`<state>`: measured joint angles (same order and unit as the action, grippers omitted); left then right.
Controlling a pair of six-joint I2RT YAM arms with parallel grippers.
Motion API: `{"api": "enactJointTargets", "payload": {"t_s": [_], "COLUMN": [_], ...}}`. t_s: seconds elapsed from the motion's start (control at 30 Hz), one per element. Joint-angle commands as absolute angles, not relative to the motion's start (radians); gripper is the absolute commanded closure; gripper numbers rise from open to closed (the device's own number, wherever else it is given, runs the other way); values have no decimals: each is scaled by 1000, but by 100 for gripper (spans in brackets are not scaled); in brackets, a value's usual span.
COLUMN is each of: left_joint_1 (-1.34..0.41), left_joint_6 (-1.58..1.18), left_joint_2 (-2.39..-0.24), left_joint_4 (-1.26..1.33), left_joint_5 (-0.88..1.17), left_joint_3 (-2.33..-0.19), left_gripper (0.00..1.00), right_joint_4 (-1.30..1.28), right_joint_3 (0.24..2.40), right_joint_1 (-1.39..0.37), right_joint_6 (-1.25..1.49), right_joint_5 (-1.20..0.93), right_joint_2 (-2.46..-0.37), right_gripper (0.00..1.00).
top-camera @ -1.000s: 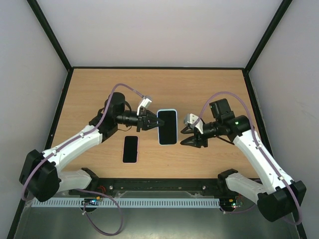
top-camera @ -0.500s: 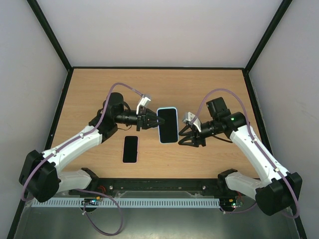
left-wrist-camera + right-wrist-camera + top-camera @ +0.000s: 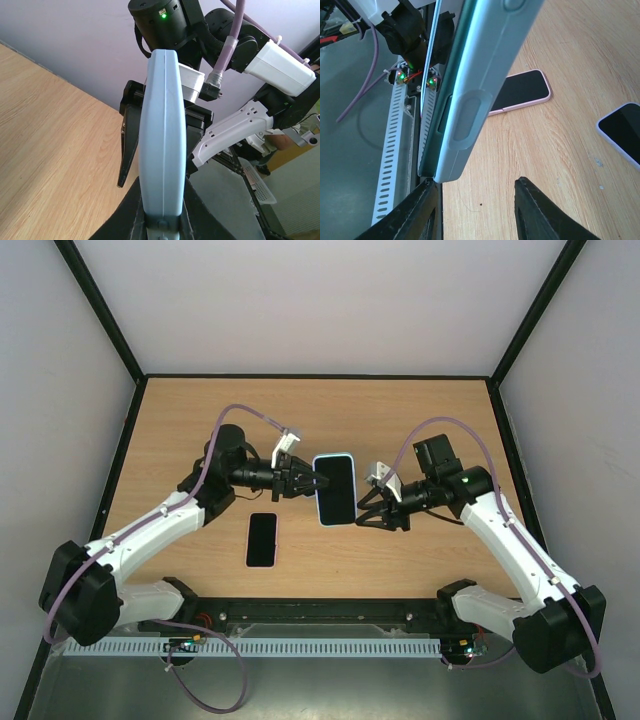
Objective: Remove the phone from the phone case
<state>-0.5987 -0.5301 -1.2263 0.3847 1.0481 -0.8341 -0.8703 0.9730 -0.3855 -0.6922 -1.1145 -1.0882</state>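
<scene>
The phone, dark screen in a light blue case [image 3: 335, 490], is held off the table by my left gripper [image 3: 300, 481], which is shut on its left edge. In the left wrist view the case [image 3: 162, 130] stands edge-on between my fingers [image 3: 197, 212]. My right gripper [image 3: 372, 512] is open at the phone's right side. In the right wrist view [image 3: 480, 200] the case's corner [image 3: 470, 100] sits just above my left finger [image 3: 425, 210], with the other finger apart over bare wood.
A second phone in a pink case [image 3: 262, 538] lies flat on the wooden table [image 3: 420, 420], left of centre; the right wrist view also shows it [image 3: 520, 92]. Another pale-rimmed phone [image 3: 622, 130] shows at that view's right edge. Black strips edge the table.
My right gripper has closed a little beside the phone's right edge. My left gripper has held the phone nearly still.
</scene>
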Motion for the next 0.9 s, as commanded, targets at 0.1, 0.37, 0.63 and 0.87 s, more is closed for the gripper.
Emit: {"api": "enactJointTargets", "payload": {"t_s": [0.1,0.37,0.63,0.87], "left_joint_1": [-600,-609,-633,-651], "left_joint_6": [-552,-610,-649,-638], "left_joint_2": [-1213,-1222,-1234,-1267], "left_joint_4": [471,549,595,595], "left_joint_5": [1140,1152,1154,1151], "left_joint_3": [-833,-811,-799,-798], "left_gripper": [98,97,98,98], "right_joint_4": [-801,-654,-511,-509], "right_joint_3": [965,948,939,984], "right_joint_1": [-382,-382,-382,-382], "right_joint_6": [-659,-473,-327,-293], "right_joint_5": [-1057,-1057,-931,-1108], "right_joint_2": [-1088,-1089,-1117,-1108], "right_gripper": [61,60,60,59]}}
